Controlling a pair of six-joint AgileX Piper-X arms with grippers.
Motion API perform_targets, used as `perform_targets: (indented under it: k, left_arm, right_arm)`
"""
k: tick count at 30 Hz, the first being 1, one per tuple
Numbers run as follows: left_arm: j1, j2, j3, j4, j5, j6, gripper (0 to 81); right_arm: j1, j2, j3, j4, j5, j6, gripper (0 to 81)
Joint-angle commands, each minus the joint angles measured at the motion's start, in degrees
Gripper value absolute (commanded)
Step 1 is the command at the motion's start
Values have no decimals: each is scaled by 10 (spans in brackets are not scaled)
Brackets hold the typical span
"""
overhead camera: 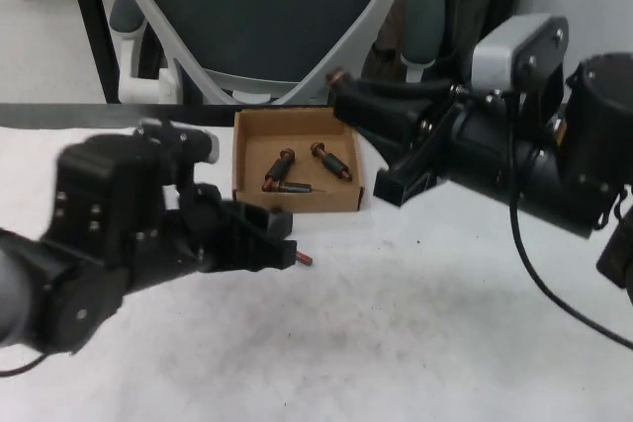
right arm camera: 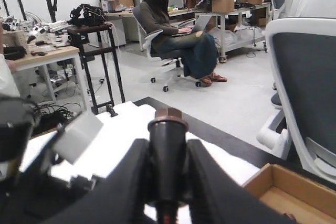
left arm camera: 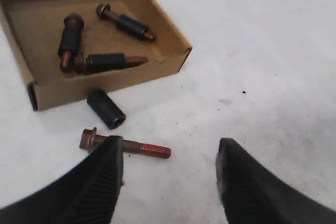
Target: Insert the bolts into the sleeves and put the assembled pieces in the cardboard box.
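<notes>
The left gripper (left arm camera: pixel 169 169) is hanging released over the worktop (left arm camera: pixel 262 51), just before the cardboard box (left arm camera: pixel 113 81) by the far edge. The bolt (left arm camera: pixel 126 146) is lying beneath, head by one finger (left arm camera: pixel 100 182), thread pointing into the gap, so its long axis is running along the closing line; a wrist turn seems needed. The empty sleeve (left arm camera: pixel 106 108) is lying between bolt and box. The right gripper (right arm camera: pixel 167 153), farther off, is clenching an assembled piece (right arm camera: pixel 168 129) above the box's far right corner
</notes>
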Motion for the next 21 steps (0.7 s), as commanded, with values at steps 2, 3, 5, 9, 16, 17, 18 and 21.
perform_targets:
  k: [2,3,5,9,16,17,18,21]
  left_arm:
    - [1,40,-32,2,-7,-79,500]
    - [1,50,-41,8,-7,-89,488]
    - [1,66,-63,29,-7,-94,468]
    - [1,86,-116,117,-7,-94,461]
    - [1,120,-211,252,-25,-92,461]
    - [1,126,-224,280,-25,-94,461]
    - [1,134,-239,301,-25,-100,461]
    - [8,160,-285,381,-18,-133,461]
  right_arm:
    - [-11,13,-18,5,-9,-9,2]
    - [-12,21,-22,5,-9,-9,2]
    - [-16,40,-32,5,-20,-9,2]
    - [-17,82,-55,5,-31,-4,2]
    - [-17,139,-108,41,-34,-5,2]
    - [-17,146,-117,48,-34,-5,2]
    - [-17,152,-124,54,-35,-9,2]
    - [-17,170,-152,84,-41,-14,2]
